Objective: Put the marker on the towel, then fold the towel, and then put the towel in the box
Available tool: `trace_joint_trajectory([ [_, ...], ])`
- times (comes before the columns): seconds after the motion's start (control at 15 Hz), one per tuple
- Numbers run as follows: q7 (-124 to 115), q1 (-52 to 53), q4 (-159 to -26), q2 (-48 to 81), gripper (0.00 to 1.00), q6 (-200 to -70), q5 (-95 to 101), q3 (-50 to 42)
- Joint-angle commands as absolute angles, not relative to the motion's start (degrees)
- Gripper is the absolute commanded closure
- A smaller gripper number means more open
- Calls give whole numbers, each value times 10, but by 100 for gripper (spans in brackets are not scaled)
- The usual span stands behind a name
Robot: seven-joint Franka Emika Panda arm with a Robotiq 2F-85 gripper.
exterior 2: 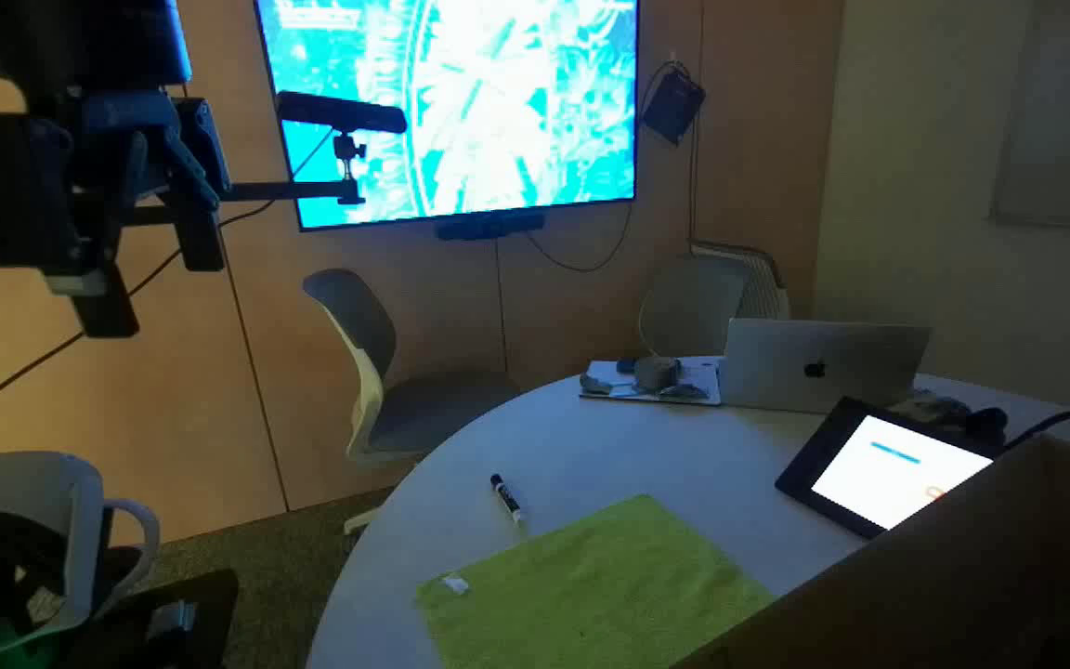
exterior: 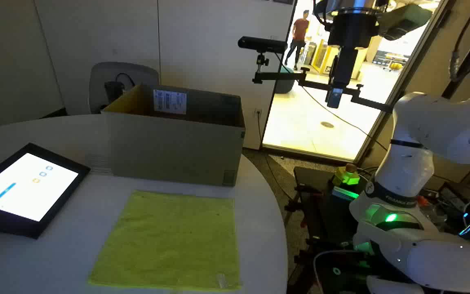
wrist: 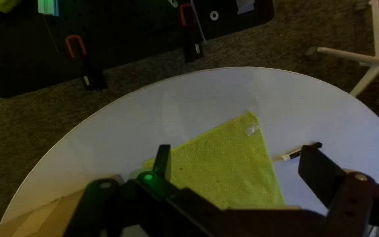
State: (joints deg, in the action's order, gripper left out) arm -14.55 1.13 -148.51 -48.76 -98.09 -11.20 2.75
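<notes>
From the left in an exterior view, the gripper (exterior 2: pixel 152 268) hangs in the air, its fingers spread wide apart. A grey chair (exterior 2: pixel 442 409) stands past it, by the curved edge of the white desk (exterior 2: pixel 377 604). The marker (exterior 2: pixel 507 499) lies on the desk just beside the towel (exterior 2: pixel 591 595), pale end nearest; the wrist view shows a narrow gap between them. The yellow-green towel is spread flat, a white tag (exterior 2: pixel 454 583) at one corner. Farther right come a laptop (exterior 2: pixel 776 362), a lit tablet (exterior 2: pixel 888 474) and, near the towel, the cardboard box (exterior 2: pixel 981 576), its shadowed inside too dark to make out reliably.
</notes>
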Motion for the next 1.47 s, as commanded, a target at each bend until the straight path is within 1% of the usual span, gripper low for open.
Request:
trace_joint_trajectory([
  [0.0, -139, 1, -1483, -488, 0, -978, -117, 35],
  [0.27, -139, 1, -1482, -490, 0, -978, -117, 35],
  [0.53, -129, 9, -1484, -450, 0, -1014, -116, 49],
  [0.67, -117, 25, -1491, -411, 0, -1063, -121, 69],
  [0.73, -114, 35, -1498, -388, 0, -1107, -123, 86],
  [1.0, -74, 101, -1501, -280, 0, -1238, -147, 119],
  [1.4, -8, 175, -1467, -112, 0, -1372, -145, 146],
])
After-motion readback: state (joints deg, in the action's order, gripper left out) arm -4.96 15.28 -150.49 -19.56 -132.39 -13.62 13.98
